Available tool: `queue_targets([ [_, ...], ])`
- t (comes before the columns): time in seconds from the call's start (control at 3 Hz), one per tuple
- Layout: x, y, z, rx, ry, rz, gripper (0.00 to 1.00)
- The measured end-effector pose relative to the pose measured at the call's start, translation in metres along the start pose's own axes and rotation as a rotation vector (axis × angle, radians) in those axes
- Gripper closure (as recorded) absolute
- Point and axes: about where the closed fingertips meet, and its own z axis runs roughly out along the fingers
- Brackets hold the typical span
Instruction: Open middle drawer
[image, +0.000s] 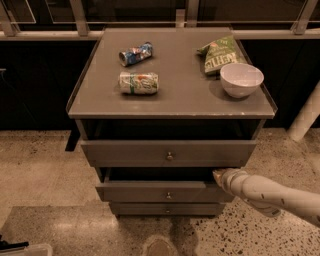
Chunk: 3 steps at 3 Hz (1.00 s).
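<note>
Speckled floor (35, 165) surrounds a grey cabinet (180, 102) whose top carries two cans (138, 83), a bag (220, 54) and a bowl (241, 79). Its middle drawer (150, 192), second of three, stands slightly pulled out. The gripper (219, 175), on an arm (270, 192) from the lower right, sits at that drawer's upper right corner; whether it is apart or together cannot be told.

A: What sits on the worktop (185, 97)?
B: Left side, the rear can (135, 53) behind the front can (138, 83); right side, the bag (220, 54) behind the bowl (241, 79).
A: And beneath?
B: Top drawer (125, 152), middle drawer (135, 191) under it, bottom drawer (140, 208) lowest, the upper two jutting further forward. The hand (220, 176) is at the middle drawer's right end, seemingly touching its upper edge.
</note>
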Motion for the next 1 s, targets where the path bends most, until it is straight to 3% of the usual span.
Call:
queue_targets([
  [0.33,0.008,0.001,0.011,-0.033,0.033,-0.005,1.00],
  [1.0,0.013,0.004,0.037,-0.101,0.054,-0.113,1.00],
])
